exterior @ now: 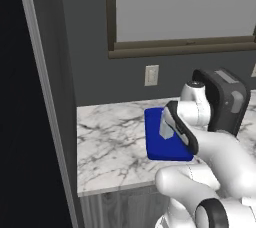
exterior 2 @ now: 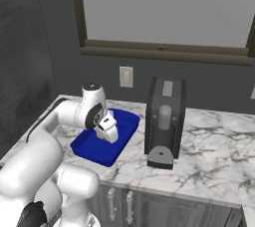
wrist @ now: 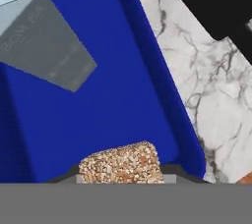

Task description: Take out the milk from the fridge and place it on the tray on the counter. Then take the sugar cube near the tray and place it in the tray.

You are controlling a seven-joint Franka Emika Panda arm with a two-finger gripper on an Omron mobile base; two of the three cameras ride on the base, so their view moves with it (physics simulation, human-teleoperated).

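Speckled sugar cube (wrist: 121, 163) between pincer tips, over blue tray (wrist: 123, 100) beside milk (wrist: 42, 41).

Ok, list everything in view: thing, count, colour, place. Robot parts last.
milk: one, pale grey-white carton, standing in the tray.
tray: one, deep blue, on the counter beside the coffee machine.
sugar cube: one, tan speckled, between the fingertips, over the tray.
counter: one, white marble with grey veins, under the window.
coffee machine: one, dark grey, on the counter.
wall outlet: two, pale, on the grey wall.
window: one, brown frame, above the counter.
gripper: one, over the tray, apparently holding the cube.
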